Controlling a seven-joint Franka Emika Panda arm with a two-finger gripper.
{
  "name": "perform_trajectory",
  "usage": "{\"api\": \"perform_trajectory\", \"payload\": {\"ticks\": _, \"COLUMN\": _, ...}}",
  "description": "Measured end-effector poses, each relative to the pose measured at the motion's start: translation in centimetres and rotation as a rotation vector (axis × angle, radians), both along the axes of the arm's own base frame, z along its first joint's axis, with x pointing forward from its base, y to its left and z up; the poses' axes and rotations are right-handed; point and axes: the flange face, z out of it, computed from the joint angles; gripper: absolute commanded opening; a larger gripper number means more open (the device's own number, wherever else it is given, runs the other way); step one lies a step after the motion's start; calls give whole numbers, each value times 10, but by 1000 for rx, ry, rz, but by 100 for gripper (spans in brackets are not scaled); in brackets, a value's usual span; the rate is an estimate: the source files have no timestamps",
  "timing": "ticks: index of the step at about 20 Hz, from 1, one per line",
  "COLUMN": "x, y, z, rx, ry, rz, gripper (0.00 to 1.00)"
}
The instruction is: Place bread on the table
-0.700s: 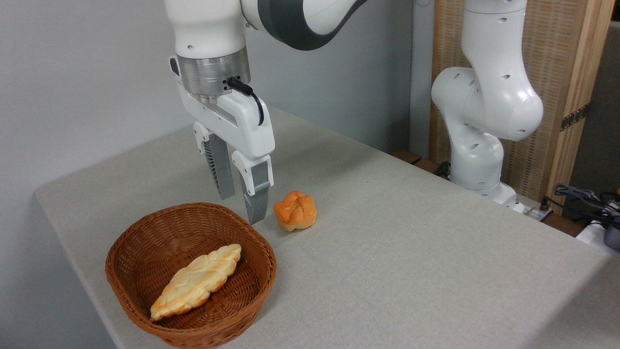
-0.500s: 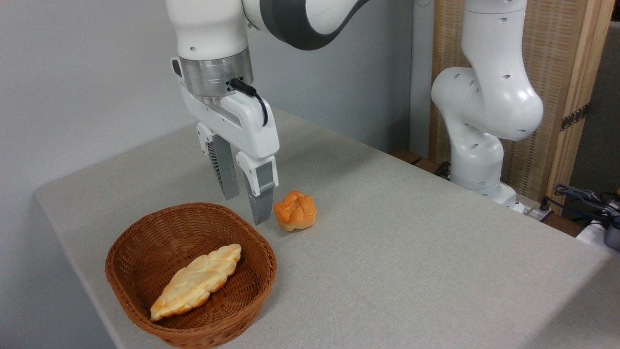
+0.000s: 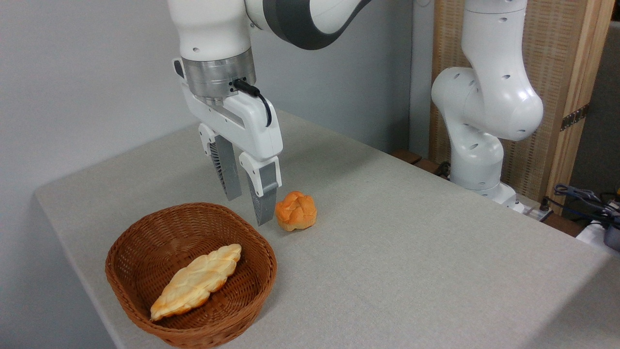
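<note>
1. While the bread lies in the lower left of the frame, inside the wicker basket, the gripper hangs above the basket's far rim near the frame's centre-left, holding nothing.
2. Its two fingers point straight down with a wide gap between them, fully open; the pads touch neither the bread nor the basket.
3. What matters most is direction: the bread sits below the gripper and toward the lower left of the picture, so the reach has to go that way and downward, over the rim and into the bowl.
4. Long axis of the bread: it runs diagonally, from its lower-left tip by the basket's near wall up to its upper-right tip near the basket's middle. A grasp across the short width looks most workable, and I judge the fingers would need turning to straddle it.
5. Just right of the fingertips, a small round orange bun rests on the table; it is nearer the gripper than the bread but is not the target.
6. Plenty of bare tabletop lies to the right of the basket for setting the bread down; the task's lift has not begun.
</note>
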Motion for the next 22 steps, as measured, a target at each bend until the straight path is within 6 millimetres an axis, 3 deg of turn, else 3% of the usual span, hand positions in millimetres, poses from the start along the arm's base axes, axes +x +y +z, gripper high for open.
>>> {"api": "perform_trajectory", "payload": {"ticks": 22, "x": -1, "y": 0, "z": -3, "rx": 0, "ry": 16, "rz": 37, "gripper": 100}}
